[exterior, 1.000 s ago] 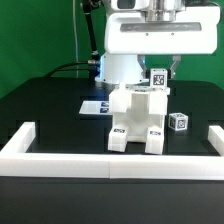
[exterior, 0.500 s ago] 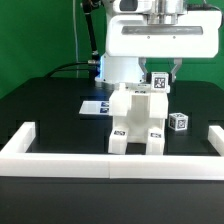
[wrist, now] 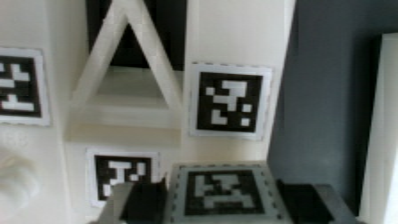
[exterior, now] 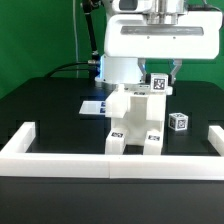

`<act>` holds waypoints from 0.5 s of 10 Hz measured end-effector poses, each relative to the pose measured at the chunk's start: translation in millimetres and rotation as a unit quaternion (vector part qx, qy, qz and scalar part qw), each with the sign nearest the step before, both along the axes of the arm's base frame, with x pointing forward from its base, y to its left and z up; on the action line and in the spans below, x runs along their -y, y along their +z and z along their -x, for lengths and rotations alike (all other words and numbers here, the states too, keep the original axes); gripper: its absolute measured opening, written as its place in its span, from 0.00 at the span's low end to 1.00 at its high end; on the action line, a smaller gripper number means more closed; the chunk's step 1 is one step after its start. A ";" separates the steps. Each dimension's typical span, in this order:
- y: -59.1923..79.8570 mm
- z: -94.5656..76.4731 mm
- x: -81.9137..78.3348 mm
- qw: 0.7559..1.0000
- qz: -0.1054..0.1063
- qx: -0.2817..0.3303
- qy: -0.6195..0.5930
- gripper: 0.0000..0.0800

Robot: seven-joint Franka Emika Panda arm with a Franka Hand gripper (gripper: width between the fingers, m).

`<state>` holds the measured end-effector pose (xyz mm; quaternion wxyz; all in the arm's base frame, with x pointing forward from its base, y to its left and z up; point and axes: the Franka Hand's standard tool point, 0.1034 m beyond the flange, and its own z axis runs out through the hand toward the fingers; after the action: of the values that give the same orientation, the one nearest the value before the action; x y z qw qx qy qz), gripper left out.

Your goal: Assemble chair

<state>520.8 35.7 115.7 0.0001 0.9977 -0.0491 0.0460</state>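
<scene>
The partly built white chair (exterior: 137,122) stands on the black table in the middle of the exterior view, with tags on its front. My gripper (exterior: 160,82) is right above its top, on the exterior view's right, shut on a small white tagged chair part (exterior: 158,83) that touches or nearly touches the chair's top. In the wrist view the dark fingers (wrist: 135,206) flank this tagged part (wrist: 221,190), and the chair's cross-braced frame (wrist: 134,60) and tagged panels (wrist: 228,100) lie close beyond it. Another small tagged white part (exterior: 178,121) lies on the table at the exterior view's right.
The marker board (exterior: 93,106) lies flat behind the chair, toward the exterior view's left. A long low white border wall (exterior: 110,164) runs along the front and up both sides. The robot's white base (exterior: 125,68) stands at the back.
My gripper has come down slightly with the tagged part toward the chair's top. The chair has shifted slightly, and the loose part has not moved.
</scene>
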 end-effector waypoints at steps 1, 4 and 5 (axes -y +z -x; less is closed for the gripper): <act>0.0 0.0 0.0 1.000 0.000 0.000 0.000 0.36; 0.0 -0.1 0.0 1.000 0.000 0.000 0.000 0.36; 0.0 0.0 -0.1 1.000 -0.001 0.000 -0.010 0.36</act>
<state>520.8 35.8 115.7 -0.0004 0.9972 -0.0589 0.0461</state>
